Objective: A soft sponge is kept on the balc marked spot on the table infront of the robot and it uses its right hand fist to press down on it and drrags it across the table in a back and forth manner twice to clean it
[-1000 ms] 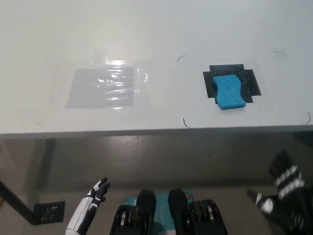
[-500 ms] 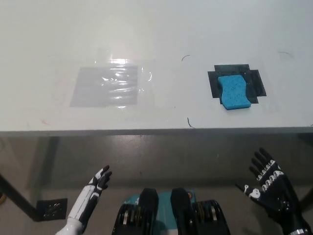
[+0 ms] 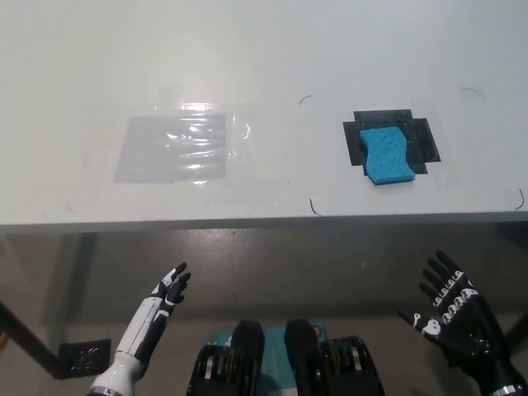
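Black right robot hand (image 3: 454,318) at lower right, below bench edge, fingers spread, holding nothing. White left robot hand (image 3: 169,290) at lower left, also below edge, fingers apart, empty. Farther out, white bench (image 3: 264,49). Blue sponge (image 3: 388,154) on black marked spot (image 3: 421,140), right side of bench. Shiny clear patch (image 3: 173,147) on left side, well apart from sponge.

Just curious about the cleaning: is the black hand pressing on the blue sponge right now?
No, the right hand hangs open below the table edge, far from the sponge.
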Tool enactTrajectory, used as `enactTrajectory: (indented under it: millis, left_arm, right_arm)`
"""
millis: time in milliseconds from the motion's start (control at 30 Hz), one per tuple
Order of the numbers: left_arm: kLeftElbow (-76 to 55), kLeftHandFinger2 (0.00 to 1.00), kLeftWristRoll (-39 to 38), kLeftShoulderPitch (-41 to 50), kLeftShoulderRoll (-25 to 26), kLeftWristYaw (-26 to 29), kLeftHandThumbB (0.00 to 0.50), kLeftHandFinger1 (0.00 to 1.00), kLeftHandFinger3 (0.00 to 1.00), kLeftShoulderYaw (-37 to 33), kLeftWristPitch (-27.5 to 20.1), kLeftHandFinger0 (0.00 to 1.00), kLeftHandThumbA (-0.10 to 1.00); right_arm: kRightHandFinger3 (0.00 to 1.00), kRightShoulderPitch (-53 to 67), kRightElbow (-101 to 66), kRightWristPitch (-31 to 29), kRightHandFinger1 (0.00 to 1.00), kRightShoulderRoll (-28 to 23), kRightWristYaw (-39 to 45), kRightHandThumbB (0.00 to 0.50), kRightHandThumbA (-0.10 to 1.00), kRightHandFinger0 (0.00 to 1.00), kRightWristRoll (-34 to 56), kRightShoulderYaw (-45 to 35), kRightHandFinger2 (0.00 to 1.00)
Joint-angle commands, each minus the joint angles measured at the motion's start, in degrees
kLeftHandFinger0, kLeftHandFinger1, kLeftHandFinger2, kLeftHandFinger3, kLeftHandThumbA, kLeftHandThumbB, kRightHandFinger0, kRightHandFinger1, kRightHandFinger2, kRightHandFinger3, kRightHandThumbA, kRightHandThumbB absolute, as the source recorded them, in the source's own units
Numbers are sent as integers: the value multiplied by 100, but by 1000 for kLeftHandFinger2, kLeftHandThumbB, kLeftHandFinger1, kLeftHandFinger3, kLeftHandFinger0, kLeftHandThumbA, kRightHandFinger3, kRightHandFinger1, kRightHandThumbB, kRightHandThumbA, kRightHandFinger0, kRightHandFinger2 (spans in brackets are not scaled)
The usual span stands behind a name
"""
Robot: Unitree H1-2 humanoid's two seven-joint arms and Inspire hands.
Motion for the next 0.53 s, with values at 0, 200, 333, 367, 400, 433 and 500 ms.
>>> enactTrajectory:
  millis: [0,200,333,367,400,433,500]
  left_arm:
    - [-199,1000,-11,-156,55,-14,120,1000,1000,19,-23,1000,1000]
    - [-199,1000,-48,-191,46,-23,119,1000,1000,32,-2,1000,1000]
    - [-206,1000,-36,-204,54,-16,131,1000,1000,37,16,1000,1000]
    - [-185,1000,-47,-209,51,-11,134,1000,1000,44,6,1000,1000]
    - [-159,1000,-23,-214,60,3,135,1000,1000,40,-43,1000,1000]
    - [-147,1000,-16,-223,61,8,133,1000,1000,39,-62,1000,1000]
    - [-148,1000,-24,-234,59,3,132,1000,1000,42,-45,1000,1000]
  right_arm:
    - [1000,-122,-37,-7,1000,-60,209,139,1000,1000,15,-86,1000]
    - [1000,-124,-59,-22,1000,-72,215,143,1000,1000,-82,-73,1000]
    - [1000,-126,-84,22,1000,-57,170,141,1000,1000,-119,-76,1000]
    - [1000,-118,-100,13,1000,-48,166,136,1000,1000,-124,-78,1000]
    - [1000,-117,-102,18,1000,-45,150,140,1000,1000,-146,-77,1000]
    - [1000,-121,-93,1,1000,-48,153,137,1000,1000,-172,-74,1000]
    - [1000,-132,-80,-20,1000,-51,155,135,1000,1000,-189,-76,1000]
